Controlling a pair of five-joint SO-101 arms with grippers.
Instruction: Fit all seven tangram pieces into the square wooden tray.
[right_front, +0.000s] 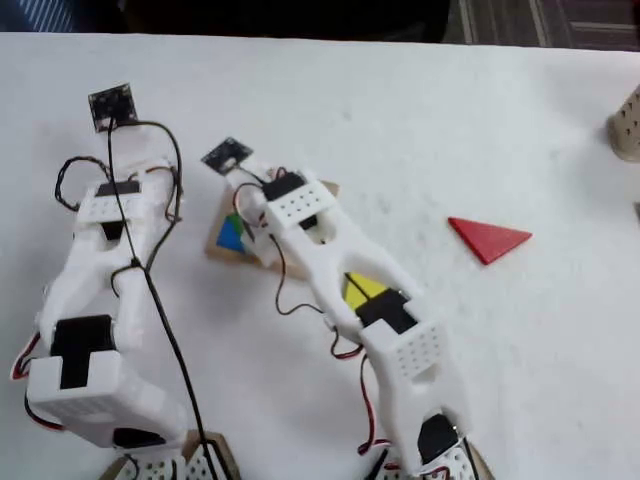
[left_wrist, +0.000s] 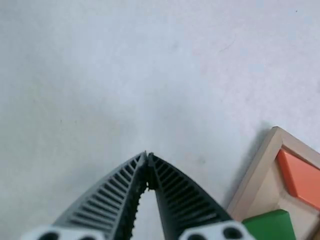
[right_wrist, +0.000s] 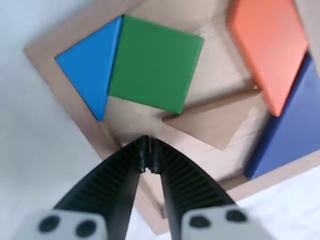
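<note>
the right gripper (right_wrist: 148, 157) has its jaws pressed together with nothing between them. its tips hang over the square wooden tray (right_wrist: 62, 85), just inside one rim, above a bare patch of the tray floor. five pieces lie in the tray. the green square (right_wrist: 152, 62) sits edge to edge with the light blue triangle (right_wrist: 90, 65), which lies along the rim. the tan wooden triangle (right_wrist: 215, 120) lies just beside the tips, with one point toward them. past it, the orange parallelogram (right_wrist: 267, 45) lies against the large dark blue triangle (right_wrist: 295, 125), which fills a corner.

the left gripper (left_wrist: 148, 162) is closed too, holding nothing. it hovers over the bare white table (left_wrist: 100, 75), near an outer corner of the tray but apart from it.

in the high view the right arm (right_front: 340, 260) stretches over the tray and hides most of it. the yellow triangle (right_front: 360, 288) lies on the table partly under that arm. the red triangle (right_front: 488, 238) lies in the open, well apart from the tray and both arms. a beige object with rows of holes (right_front: 625, 125) stands at the table's far side.
</note>
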